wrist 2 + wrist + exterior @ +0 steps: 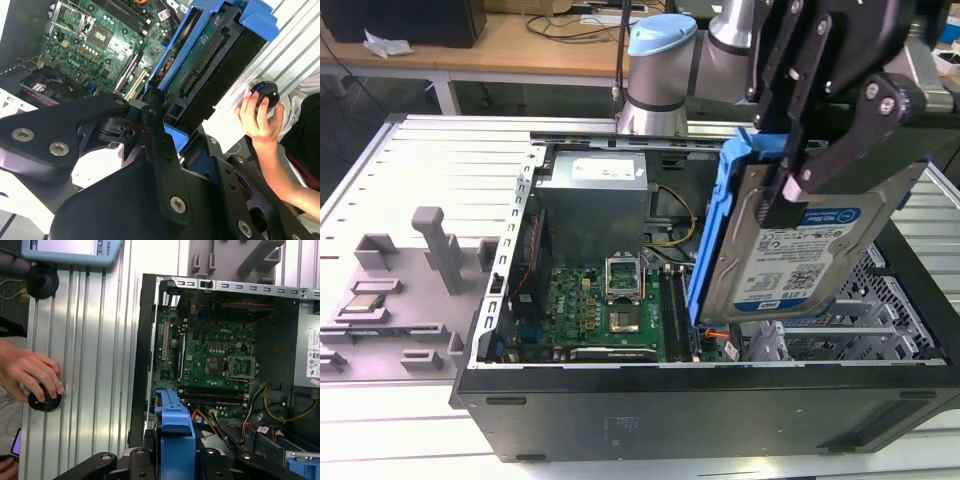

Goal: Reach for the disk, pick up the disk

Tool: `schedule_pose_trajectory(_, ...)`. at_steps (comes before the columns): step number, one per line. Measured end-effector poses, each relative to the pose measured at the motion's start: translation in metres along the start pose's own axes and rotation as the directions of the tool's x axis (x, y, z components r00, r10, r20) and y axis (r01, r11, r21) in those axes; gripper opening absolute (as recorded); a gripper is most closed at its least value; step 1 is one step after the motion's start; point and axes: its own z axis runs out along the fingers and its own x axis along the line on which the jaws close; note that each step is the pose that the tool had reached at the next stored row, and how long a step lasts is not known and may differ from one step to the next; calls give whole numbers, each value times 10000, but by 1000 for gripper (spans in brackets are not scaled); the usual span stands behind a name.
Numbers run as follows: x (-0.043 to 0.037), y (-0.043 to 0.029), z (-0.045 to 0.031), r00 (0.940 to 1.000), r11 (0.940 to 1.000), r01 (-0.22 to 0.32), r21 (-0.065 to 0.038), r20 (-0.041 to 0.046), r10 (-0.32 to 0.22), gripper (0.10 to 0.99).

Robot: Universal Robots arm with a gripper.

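We see the gripper (790, 190) clenched on the disk (790, 255), with its black fingers pressed against the labelled face and the upper edge. The disk hangs tilted in the air above the open case (700, 410), over the side of the case at the exterior view's right, and it touches nothing below. Its blue bracket (712, 240) runs along the edge that faces the motherboard (610, 310). In the second wrist view the disk (210, 65) shows its connector edge between the dark gripper links, and in the first wrist view the bracket (174, 435) stands up just in front of the camera.

The case lies on its side on a table (430, 170) of ribbed aluminium profiles. Inside it we see the green motherboard and, at the far end, a grey power supply (595, 195). On the table, at the exterior view's left, grey fixtures (415, 275) stand beside the case. Behind the table a wooden bench (520, 45) carries cables.

In the first wrist view a person's hand (30, 375) rests on a round black knob (44, 399) that sits on the table well apart from the case.
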Motion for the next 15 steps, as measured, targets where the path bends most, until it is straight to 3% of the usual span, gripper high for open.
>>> schedule_pose_trajectory(8,-34,-204,2,10000,10000,1,0,-1,-1,365)
schedule_pose_trajectory(10,-49,-288,5,10000,10000,1,-1,-4,-1,365)
schedule_pose_trajectory(15,-61,-372,42,10000,10000,0,-10,-3,0,365)
